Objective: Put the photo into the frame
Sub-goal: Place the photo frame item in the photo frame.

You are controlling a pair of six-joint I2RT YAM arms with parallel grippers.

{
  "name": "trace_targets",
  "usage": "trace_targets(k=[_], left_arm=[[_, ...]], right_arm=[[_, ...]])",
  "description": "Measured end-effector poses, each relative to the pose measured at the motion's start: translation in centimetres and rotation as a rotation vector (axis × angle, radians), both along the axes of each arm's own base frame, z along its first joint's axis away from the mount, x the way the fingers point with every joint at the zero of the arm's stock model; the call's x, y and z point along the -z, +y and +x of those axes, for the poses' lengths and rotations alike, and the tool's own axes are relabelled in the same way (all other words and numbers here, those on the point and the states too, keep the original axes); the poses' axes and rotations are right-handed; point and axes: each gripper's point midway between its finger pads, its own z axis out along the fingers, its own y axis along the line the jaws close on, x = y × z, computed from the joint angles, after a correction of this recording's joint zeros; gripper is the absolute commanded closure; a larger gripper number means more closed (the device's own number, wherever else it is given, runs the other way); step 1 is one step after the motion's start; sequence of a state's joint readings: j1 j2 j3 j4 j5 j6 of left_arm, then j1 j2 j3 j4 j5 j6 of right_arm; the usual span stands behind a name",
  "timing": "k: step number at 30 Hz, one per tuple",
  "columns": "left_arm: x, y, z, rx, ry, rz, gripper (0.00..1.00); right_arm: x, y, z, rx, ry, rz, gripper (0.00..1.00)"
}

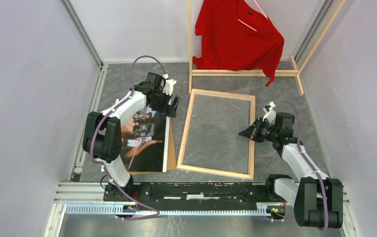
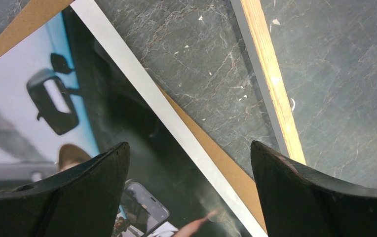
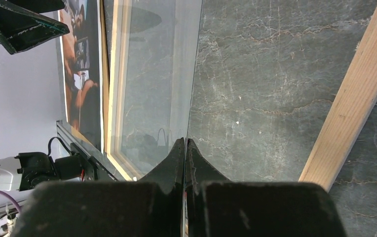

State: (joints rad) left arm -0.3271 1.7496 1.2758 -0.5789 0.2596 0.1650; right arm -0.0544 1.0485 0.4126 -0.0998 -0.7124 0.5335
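The photo [image 1: 144, 140] lies face up on the table at the left, on the brown backing board [image 1: 171, 154]. In the left wrist view the photo [image 2: 102, 123] shows its white strip. My left gripper [image 1: 171, 106] is open and empty, hovering over the photo's far right corner [image 2: 189, 148]. The frame [image 1: 184, 133] lies flat at the centre, bare wood up. My right gripper [image 1: 249, 132] is at the frame's right side, shut on the edge of the clear pane [image 3: 152, 74]. In the right wrist view the pane runs edge-on away from the gripper [image 3: 185, 140].
A tall wooden clothes rack [image 1: 245, 73] with a red shirt [image 1: 238, 37] stands behind the frame. White walls close in left and right. A metal rail [image 1: 191, 190] carries both arm bases at the near edge. A light wood bar [image 3: 354, 98] lies right of my right fingers.
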Motion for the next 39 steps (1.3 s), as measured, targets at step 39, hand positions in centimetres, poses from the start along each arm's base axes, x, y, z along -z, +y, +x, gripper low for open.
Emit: trace_targets(k=[39], left_arm=[[0.51,-0.23,-0.24,0.007,0.001,0.022,0.03]], right_arm=[[0.79,-1.03,0.13,0.005,0.008,-0.015,1.00]])
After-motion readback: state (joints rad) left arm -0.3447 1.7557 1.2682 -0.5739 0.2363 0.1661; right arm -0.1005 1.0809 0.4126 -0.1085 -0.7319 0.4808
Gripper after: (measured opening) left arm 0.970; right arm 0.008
